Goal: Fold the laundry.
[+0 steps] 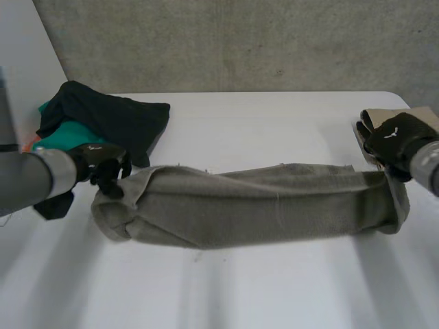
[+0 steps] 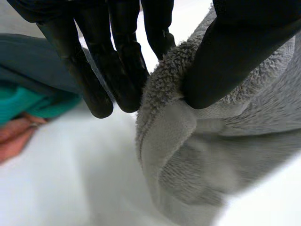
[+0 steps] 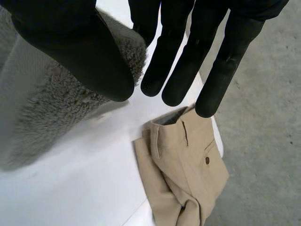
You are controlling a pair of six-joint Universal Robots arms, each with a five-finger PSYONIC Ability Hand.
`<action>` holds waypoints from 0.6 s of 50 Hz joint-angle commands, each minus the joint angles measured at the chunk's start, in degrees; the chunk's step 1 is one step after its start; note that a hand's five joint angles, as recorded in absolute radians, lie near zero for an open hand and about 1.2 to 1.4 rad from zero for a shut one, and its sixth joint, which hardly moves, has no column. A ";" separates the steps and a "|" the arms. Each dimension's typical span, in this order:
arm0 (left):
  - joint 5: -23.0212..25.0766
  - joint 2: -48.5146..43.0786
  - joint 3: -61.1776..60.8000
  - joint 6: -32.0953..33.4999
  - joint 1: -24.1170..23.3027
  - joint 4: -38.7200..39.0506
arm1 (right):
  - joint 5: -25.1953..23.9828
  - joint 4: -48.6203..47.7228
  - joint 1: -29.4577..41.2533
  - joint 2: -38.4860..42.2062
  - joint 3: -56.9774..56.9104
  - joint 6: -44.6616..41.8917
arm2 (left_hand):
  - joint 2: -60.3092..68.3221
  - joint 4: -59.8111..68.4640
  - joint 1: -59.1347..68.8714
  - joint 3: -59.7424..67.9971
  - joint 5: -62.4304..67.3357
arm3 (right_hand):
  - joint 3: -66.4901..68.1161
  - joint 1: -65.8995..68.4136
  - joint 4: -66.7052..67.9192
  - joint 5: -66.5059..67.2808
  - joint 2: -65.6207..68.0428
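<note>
The grey towel (image 1: 254, 205) is drawn out long between the two arms. It is bunched into a loose roll, and its long axis runs straight from one robot hand to the other across the bench (image 1: 274, 123). The left robot hand (image 1: 103, 171) has the towel's left end, and its own wrist view shows the thumb (image 2: 235, 52) pressing a hem of terry against the fingers (image 2: 117, 66), a firm pinch. The right robot hand (image 1: 396, 137) has the towel's right end. There the thumb (image 3: 80, 52) lies on the pile while straight fingers (image 3: 181, 66) back it from the other side, so that end looks pinched too. I cannot tell whether the towel's sagging middle touches the bench.

Beyond the towel's left end lies a heap of dark clothes (image 1: 116, 116) with a green piece in it. Just past the towel's right end, tan trousers (image 3: 183, 169) lie at the bench's edge.

Neither arm is nearer, since each already holds one end and the cloth lies wholly between them. The coming move seems to turn on that axis. I judge the roll needs spreading flat first. One end can then be carried along the towel's length to meet the other, keeping clear of the trousers and the heap.
</note>
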 commanded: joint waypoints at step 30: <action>-0.74 -2.41 -1.08 -13.96 -3.05 44.03 | -5.42 -49.11 -1.79 7.12 -0.09 32.28 | 11.41 11.28 14.15 11.84 14.07 | 11.57 14.79 11.26 11.50 12.19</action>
